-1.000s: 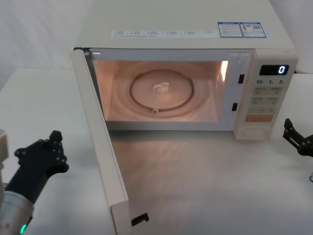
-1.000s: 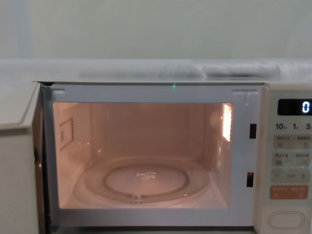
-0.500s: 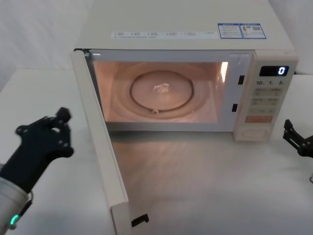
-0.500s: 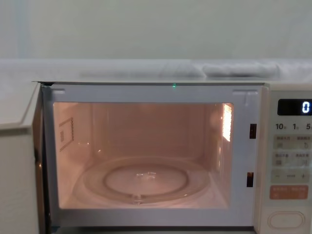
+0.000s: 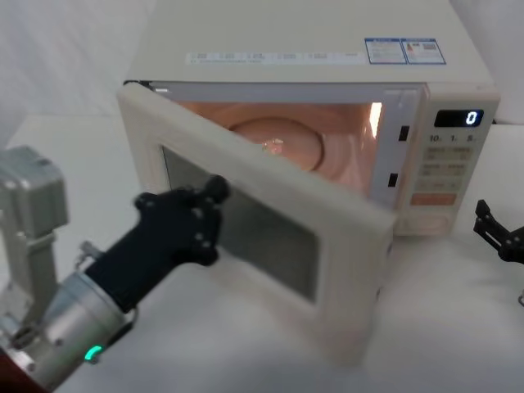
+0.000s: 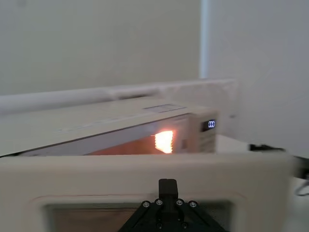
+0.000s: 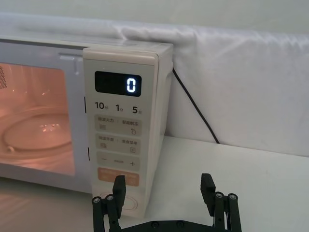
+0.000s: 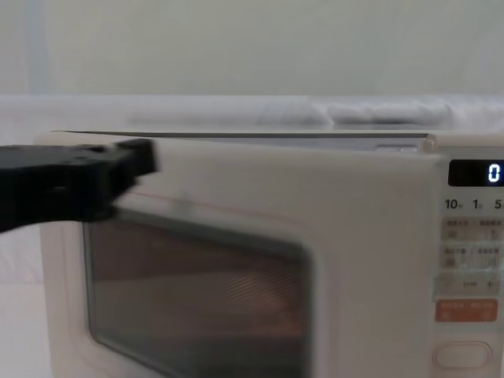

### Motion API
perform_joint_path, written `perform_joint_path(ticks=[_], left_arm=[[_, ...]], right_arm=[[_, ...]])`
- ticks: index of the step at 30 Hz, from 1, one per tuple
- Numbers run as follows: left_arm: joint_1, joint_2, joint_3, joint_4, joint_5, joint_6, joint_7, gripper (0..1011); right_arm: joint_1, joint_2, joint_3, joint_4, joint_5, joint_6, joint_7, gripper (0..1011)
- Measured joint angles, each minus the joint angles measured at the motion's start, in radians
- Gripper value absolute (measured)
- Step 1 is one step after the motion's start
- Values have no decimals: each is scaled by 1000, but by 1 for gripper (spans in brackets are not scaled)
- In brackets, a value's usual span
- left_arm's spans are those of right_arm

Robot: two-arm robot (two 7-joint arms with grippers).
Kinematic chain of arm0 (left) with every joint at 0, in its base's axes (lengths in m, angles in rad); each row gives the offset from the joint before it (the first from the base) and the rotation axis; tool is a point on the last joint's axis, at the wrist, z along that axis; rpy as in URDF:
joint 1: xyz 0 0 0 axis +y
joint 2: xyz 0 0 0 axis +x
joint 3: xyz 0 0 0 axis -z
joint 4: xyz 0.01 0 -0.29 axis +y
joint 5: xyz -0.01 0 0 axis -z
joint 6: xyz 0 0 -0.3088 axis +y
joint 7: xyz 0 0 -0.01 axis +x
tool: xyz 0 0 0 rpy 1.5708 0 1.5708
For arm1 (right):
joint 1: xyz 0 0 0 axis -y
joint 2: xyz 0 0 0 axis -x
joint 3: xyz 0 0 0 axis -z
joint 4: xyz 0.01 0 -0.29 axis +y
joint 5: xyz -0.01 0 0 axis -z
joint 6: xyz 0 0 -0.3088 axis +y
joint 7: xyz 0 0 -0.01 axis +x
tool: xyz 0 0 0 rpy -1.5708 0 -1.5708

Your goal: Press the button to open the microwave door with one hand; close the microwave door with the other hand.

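One microwave [image 5: 311, 49], cream-white, on a white table [image 5: 458, 327]. One microwave door [image 5: 270, 237], hinged on the robot's left, standing half-swung across the lit cavity; its dark window faces outward. One glass turntable [image 5: 282, 143] partly seen past the door's top edge.

Two grippers. Left gripper [image 5: 209, 205], black on a silver wrist with a green ring, tips pressed against the outer face of the door at the window's upper left corner; I cannot tell how far its fingers are spread. Right gripper [image 7: 164, 191] is held above the table, just right of the control panel [image 7: 120, 140], fingers spread wide, holding nothing.

One display [image 5: 458, 118] reading 0. One orange key [image 5: 431, 198]. One button [image 5: 426, 223], wide cream pill, lowest on the panel, untouched; the door's free edge stands just left of it.

One black cable [image 7: 193, 108] runs behind the microwave against white cloth.
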Motion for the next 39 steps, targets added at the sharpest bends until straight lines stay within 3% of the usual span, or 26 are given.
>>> perform_joint_path(ticks=[4,10,20,28,39], left_arm=[[-53,15,65,23,-22,7,-45,0],[-110,22,128,57,-32,14,-73,0],[-255,-16,254,182,-12,21,-74,0],[-375,-71,326,302,17,-4,-44,0],[-447,-103,368,379,40,-35,-11,0]], right_arm=[[0,0,0,0,0,0,0,1002],[0,0,0,0,0,0,0,1002],[0,0,0,0,0,0,0,1002],[0,0,0,0,0,0,0,1002],[0,0,0,0,0,0,0,1002]])
